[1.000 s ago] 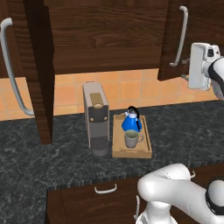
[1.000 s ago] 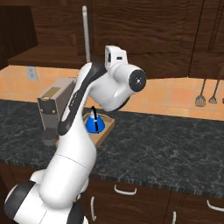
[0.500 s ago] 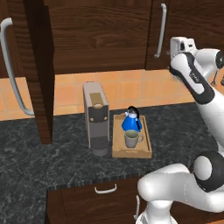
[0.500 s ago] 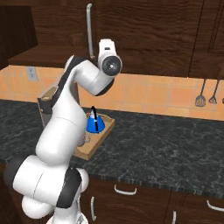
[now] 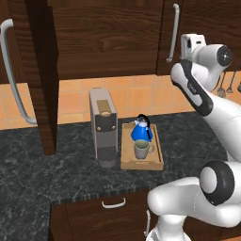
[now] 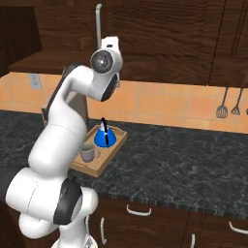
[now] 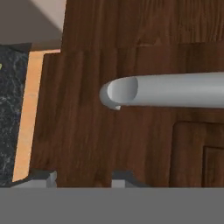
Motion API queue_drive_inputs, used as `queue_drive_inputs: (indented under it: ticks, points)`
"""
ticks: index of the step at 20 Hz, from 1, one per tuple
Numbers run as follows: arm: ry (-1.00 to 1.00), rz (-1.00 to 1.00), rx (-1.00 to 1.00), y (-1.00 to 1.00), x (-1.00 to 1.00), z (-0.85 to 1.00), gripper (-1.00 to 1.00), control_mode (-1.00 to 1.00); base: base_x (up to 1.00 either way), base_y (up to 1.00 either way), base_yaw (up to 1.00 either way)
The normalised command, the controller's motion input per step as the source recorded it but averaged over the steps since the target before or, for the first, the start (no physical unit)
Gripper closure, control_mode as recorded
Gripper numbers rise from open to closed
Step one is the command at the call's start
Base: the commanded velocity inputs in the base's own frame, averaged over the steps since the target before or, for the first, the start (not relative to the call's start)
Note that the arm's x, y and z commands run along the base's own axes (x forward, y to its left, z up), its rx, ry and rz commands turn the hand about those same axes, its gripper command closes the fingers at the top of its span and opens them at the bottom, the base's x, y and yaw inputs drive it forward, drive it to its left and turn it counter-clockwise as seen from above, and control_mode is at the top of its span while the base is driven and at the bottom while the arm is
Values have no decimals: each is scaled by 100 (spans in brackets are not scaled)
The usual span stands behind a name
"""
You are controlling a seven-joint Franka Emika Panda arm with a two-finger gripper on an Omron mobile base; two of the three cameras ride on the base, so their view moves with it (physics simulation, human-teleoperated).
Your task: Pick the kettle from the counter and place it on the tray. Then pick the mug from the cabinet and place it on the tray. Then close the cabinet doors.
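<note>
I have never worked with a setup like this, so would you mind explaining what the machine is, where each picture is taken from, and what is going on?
These are rendered pictures of a simulated kitchen. The machine is a white robot arm on a base that can drive. Two cameras ride on that base, behind the arm to its left and right, and look forward over it. The third sits on the hand and looks along the gripper, whose two grey fingertips show at the bottom, apart with nothing between them.

On the dark stone counter stands a grey coffee machine beside a wooden tray. The tray carries a blue kettle and a grey-beige mug.

The hand is raised to the right cabinet door, close to its silver bar handle. The left door stands open.
</note>
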Motion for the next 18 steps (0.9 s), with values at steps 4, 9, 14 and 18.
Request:
queue_drive_inputs:
  ticks: [4,9,14,18]
  points:
    - [27,-21,0,-44,25,0,-100,-100,0,0,0]
    - [22,-27,5,-80,-13,-5,-100,-100,0,0,0]
    - [16,-32,12,-80,-44,-23,-100,-100,0,0,0]
    - [16,-30,9,-64,-50,-55,-100,-100,0,0,0]
